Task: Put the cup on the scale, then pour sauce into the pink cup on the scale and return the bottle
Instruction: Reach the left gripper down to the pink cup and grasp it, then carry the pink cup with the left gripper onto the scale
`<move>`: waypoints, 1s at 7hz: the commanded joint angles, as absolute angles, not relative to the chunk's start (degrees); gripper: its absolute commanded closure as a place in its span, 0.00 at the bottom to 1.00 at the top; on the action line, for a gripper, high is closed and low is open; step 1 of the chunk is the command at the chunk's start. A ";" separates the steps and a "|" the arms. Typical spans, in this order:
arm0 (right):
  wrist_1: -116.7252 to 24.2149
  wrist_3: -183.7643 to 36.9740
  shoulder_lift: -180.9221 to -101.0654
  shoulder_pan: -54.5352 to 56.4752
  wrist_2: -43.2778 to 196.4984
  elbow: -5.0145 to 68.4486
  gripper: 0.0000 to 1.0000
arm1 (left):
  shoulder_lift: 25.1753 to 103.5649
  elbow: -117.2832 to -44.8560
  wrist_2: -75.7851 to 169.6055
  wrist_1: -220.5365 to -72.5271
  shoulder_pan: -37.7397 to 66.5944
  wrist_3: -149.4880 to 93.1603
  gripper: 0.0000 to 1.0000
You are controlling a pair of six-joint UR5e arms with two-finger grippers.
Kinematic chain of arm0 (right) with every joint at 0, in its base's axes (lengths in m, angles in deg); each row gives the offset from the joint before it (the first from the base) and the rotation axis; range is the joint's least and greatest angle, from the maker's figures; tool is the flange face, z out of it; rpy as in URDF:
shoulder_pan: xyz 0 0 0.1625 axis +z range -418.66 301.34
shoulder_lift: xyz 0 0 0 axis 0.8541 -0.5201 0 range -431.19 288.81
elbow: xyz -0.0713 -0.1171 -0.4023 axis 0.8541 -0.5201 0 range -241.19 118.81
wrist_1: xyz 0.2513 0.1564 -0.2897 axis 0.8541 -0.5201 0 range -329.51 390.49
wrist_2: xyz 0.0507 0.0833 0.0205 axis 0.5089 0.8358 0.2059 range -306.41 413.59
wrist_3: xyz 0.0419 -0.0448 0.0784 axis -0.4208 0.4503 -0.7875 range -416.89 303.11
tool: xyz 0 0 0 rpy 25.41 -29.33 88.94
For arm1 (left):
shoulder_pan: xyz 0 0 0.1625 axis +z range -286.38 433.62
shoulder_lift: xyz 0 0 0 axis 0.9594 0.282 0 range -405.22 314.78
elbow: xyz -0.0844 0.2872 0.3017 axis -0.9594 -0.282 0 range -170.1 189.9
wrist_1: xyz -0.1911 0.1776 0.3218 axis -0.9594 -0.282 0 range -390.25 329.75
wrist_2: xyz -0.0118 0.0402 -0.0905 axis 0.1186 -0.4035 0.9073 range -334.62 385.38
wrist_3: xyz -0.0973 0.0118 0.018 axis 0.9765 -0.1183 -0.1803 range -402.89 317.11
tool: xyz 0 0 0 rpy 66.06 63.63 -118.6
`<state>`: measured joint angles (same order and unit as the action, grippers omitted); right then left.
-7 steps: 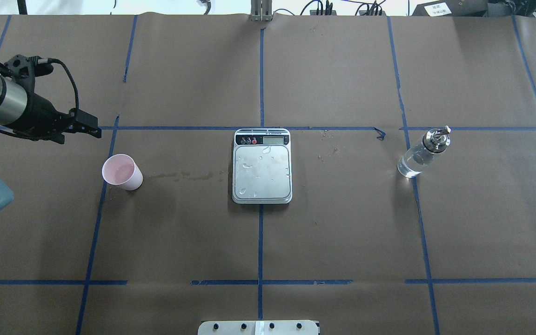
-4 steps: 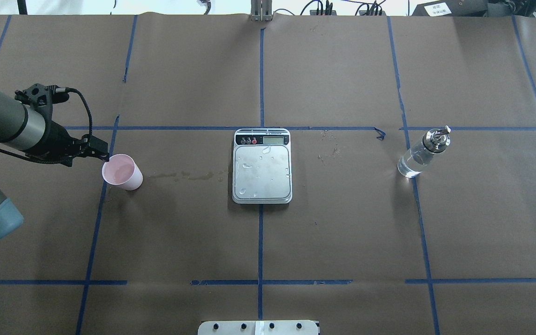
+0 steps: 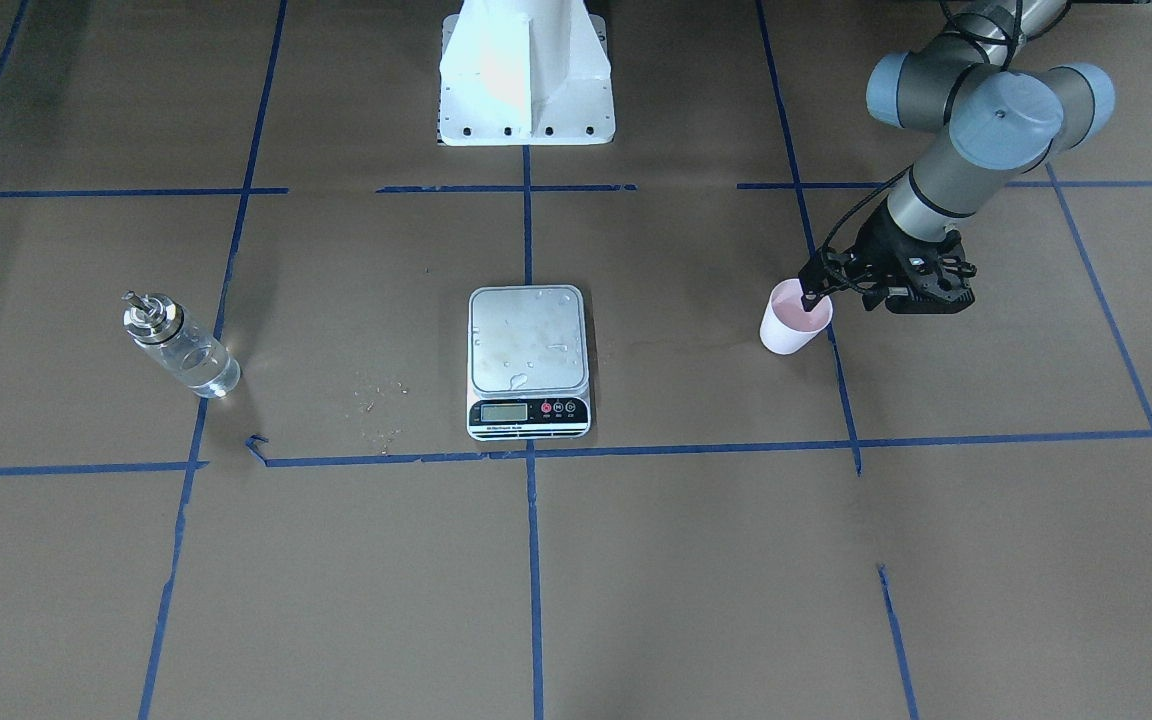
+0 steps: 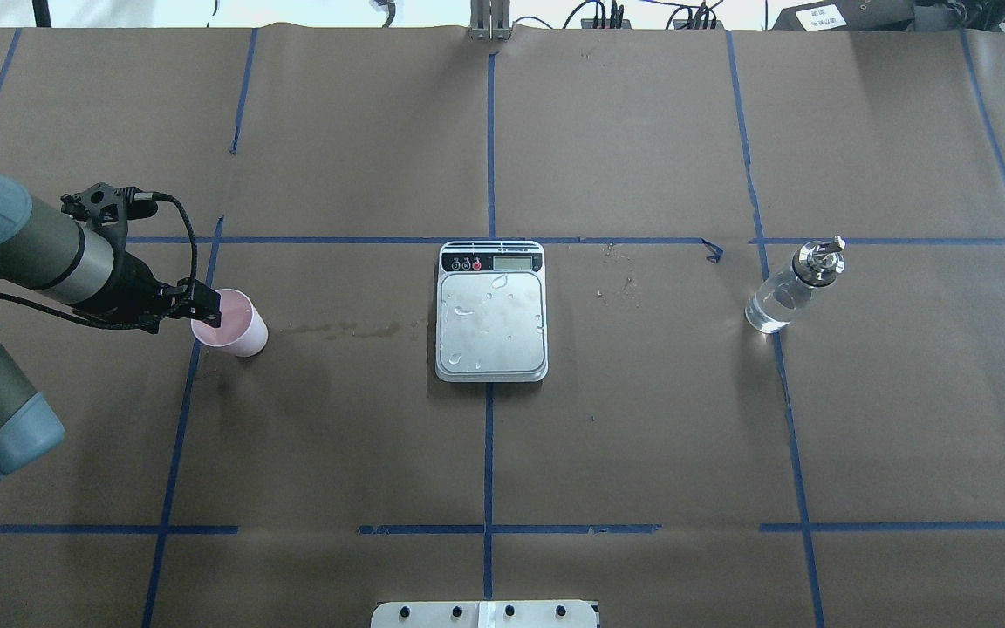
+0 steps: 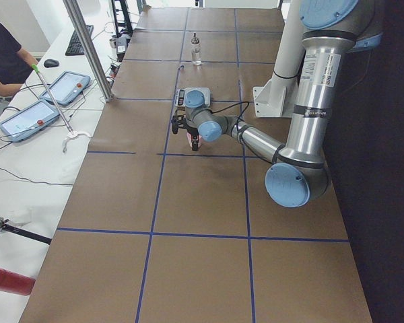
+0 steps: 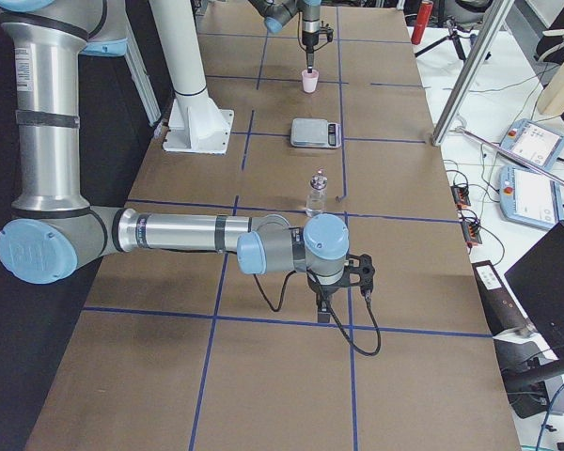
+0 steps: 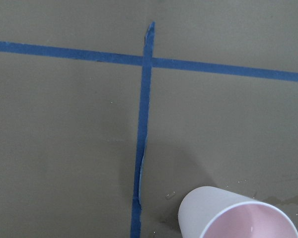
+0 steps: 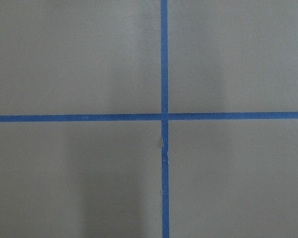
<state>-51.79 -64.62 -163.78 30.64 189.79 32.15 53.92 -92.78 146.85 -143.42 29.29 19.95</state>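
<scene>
one brown tape-gridded table point(image 4: 642, 436); left end effector point(image 4: 208, 309) at cup point(image 4: 239, 327), grip unclear

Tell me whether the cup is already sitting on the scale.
No, the cup stands on the brown paper, well apart from the scale, whose platform carries only droplets.

Evenly lit from above; soft, faint shadows on tabletop point(image 4: 642, 436). Glare off scale point(image 4: 491, 323) platform and bottle point(image 4: 783, 296) collar. Sharp throughout, wrist views slightly soft.
</scene>
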 commanded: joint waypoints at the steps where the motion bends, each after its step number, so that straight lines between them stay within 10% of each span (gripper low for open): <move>1: -51.86 -64.63 -163.56 30.64 189.99 32.06 0.00 | 54.70 -92.14 146.84 -143.37 30.20 20.03 0.61; 2: -51.86 -64.63 -163.47 30.64 189.99 32.06 0.00 | 55.14 -92.14 146.84 -143.28 30.21 20.12 0.94; 7: -51.86 -64.54 -163.21 30.64 191.05 32.77 0.00 | 68.24 -100.76 147.02 -119.84 28.89 20.30 1.00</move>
